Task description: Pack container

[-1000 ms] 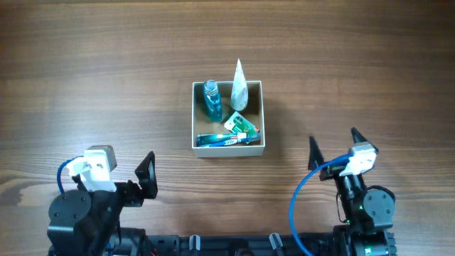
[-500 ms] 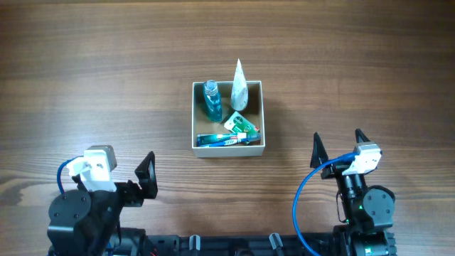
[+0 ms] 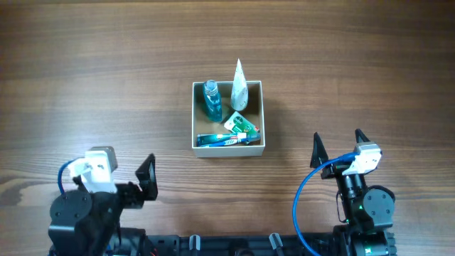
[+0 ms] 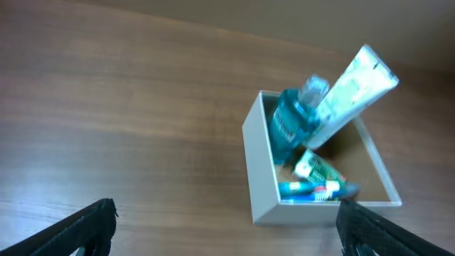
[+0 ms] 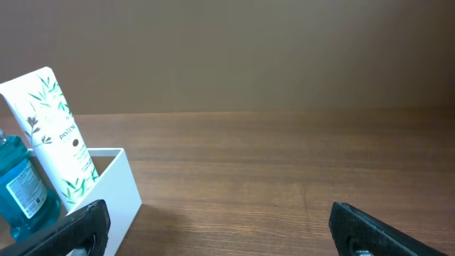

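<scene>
The container (image 3: 261,117) is a small square white-walled box with a tan inside, at the table's middle. In it stand a blue bottle (image 3: 211,99) and a white tube (image 3: 239,87), with a toothbrush (image 3: 227,139) and a small green packet (image 3: 240,124) lying flat. It also shows in the left wrist view (image 4: 259,178) and the right wrist view (image 5: 114,192). My left gripper (image 3: 146,178) is open and empty at the near left. My right gripper (image 3: 337,146) is open and empty at the near right. Both are well short of the box.
Bare wooden tabletop (image 3: 106,78) surrounds the box on all sides. The arm bases and a blue cable (image 3: 302,188) sit along the near edge.
The right gripper shifted slightly to the right between the earliest frame and half a second ago. The left arm has barely moved. The box and its contents have not moved.
</scene>
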Motion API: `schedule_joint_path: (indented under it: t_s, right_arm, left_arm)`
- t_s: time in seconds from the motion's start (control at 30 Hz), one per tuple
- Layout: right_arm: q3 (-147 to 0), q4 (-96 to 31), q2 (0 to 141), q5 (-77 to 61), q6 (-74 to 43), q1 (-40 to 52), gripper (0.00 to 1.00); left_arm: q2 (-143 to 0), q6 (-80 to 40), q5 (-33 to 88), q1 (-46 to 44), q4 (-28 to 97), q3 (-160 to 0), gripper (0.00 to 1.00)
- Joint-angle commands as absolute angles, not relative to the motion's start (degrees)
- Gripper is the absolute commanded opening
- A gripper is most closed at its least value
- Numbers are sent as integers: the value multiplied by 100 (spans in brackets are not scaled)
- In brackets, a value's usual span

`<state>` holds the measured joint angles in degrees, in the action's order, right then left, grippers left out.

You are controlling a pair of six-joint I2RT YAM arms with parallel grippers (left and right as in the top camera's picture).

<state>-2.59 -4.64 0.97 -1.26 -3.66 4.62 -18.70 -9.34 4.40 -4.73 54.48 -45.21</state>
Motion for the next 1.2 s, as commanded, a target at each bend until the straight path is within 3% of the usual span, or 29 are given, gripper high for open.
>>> schedule_joint_path:
  t_s: [0.0,0.2,0.53,0.73,1.17]
  right_arm:
    - [-246,-456,27,-200,-464,464,100]
    - [-246,-456,43,-200,-464,464,100]
    - [-246,-456,43,-200,-464,464,100]
    - [-246,-456,43,-200,-464,464,100]
    - [-246,-456,43,-200,-464,464,100]
  left_arm:
    - [-1601,-947,408,-355,5601,-4427,100]
    - [-628,-947,405,-75,4584,-3124,100]
    - [-16,-740,565,106,-305,-25,100]
    - [-16,-421,635,102,405,-34,100]
    - [-16,-666,659,97,388,-34,100]
